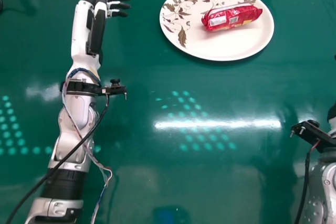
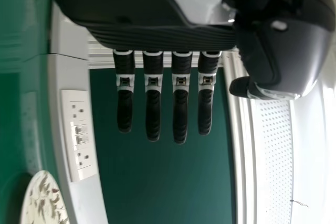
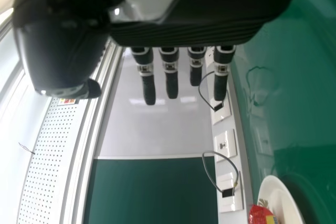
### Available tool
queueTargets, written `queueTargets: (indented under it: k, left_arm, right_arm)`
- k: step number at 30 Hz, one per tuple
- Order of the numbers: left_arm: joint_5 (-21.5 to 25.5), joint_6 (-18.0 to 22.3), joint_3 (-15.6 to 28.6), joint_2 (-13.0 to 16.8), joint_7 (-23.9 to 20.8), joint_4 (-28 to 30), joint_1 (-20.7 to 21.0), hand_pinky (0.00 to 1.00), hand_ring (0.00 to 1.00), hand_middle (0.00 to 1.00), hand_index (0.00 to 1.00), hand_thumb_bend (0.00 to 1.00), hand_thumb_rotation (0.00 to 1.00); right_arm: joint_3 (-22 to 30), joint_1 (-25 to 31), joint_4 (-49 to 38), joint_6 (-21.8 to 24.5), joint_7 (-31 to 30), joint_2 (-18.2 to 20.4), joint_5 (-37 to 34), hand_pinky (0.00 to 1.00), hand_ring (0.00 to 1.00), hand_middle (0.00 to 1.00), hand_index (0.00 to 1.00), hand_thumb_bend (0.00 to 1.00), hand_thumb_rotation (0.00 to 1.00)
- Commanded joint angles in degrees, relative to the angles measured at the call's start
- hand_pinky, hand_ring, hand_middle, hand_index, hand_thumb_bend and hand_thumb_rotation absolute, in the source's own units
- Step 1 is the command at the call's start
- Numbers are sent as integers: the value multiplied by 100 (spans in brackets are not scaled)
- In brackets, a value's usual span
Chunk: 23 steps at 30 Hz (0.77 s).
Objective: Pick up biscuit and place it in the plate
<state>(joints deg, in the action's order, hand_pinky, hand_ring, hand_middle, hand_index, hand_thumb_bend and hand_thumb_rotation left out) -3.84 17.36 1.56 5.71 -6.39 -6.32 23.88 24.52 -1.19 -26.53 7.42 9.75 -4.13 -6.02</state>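
The red biscuit packet (image 1: 231, 17) lies on the white leaf-patterned plate (image 1: 210, 45), toward its upper right part, with no hand touching it. To the left of the plate, my left hand (image 1: 100, 19) is held apart from it with fingers bent at the knuckles. The left wrist view shows this left hand (image 2: 180, 108) open and empty, and part of the plate (image 2: 44, 203). My right hand (image 3: 170, 77), in the right wrist view, has straight fingers and holds nothing. The packet (image 3: 261, 215) and plate (image 3: 281, 200) appear there too.
The green table (image 1: 136, 182) is glossy and reflects light. My right forearm (image 1: 323, 182) is at the head view's right edge. Wall sockets (image 2: 80, 135) line a pale strip beyond the table, and grey cables (image 3: 212, 182) hang from sockets in the right wrist view.
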Motion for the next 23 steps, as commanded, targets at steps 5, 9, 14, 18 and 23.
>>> queueTargets:
  k: [5,9,14,18,23]
  left_arm:
    - [-30,47,16,-217,-67,286,-264,48,55,60,64,20,17]
    - [46,176,72,-219,5,241,-190,43,52,58,63,18,7]
    - [175,285,213,-87,131,164,-176,45,52,57,62,17,9]
    - [322,252,371,72,300,143,-174,47,53,58,63,17,1]
    - [412,405,502,112,329,-2,-155,44,51,56,62,17,6]
  right_arm:
    - [170,137,-211,5,-53,-73,-192,88,93,95,88,59,38]
    - [118,188,-442,107,33,-12,-127,85,93,94,87,57,37]
    - [-86,325,-661,164,184,117,140,76,90,92,84,60,37]
    - [-247,392,-732,211,183,147,237,83,91,93,85,60,37]
    - [-430,403,-505,40,-19,-18,451,82,90,93,88,57,41]
